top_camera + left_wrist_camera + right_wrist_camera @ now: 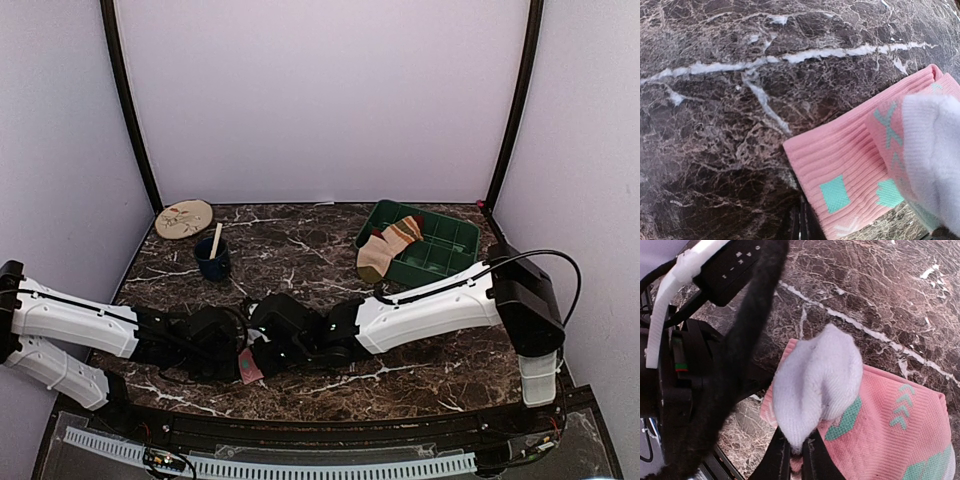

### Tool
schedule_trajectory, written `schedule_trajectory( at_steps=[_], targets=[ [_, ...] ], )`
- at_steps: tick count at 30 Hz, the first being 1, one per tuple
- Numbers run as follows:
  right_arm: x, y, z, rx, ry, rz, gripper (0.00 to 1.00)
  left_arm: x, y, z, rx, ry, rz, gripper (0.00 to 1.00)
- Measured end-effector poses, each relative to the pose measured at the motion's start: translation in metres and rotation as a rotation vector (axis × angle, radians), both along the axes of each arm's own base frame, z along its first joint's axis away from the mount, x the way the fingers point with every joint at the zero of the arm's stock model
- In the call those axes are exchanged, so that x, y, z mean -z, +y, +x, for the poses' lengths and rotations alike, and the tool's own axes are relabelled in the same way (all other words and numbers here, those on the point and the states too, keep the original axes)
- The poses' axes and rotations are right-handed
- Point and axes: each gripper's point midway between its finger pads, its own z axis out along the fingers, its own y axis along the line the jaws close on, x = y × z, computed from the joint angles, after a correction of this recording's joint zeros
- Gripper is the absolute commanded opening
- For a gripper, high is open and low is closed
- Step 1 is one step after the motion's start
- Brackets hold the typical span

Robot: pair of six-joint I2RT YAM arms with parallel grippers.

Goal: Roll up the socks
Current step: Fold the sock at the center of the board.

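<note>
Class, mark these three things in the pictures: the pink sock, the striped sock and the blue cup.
pink sock [850,170]: left wrist view, on its ribbed pink part.
striped sock [378,260]: top view, on its tan foot.
blue cup [212,262]: top view, on its outer wall.

The left arm [70,318] and the right arm [430,305] are long white tubes with round black joints. A thin black cable [577,280] loops by a big black box [525,300] on the right arm. The left claw [800,222] and the right claw [796,460] have thin black fingers. One black part has tiny white letters [740,260].
</note>
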Motion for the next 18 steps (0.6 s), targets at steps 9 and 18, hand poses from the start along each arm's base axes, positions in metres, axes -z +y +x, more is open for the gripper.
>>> schedule_trajectory(
  at_steps=[9,18],
  targets=[
    [-0.003,0.010,-0.006,-0.030,0.019,0.043,0.10,0.001,0.001,-0.001,-0.009,0.005,-0.002,0.06],
    [0.022,0.013,-0.007,-0.034,0.040,0.020,0.27,0.002,0.002,-0.003,-0.015,0.011,-0.012,0.06]
  ],
)
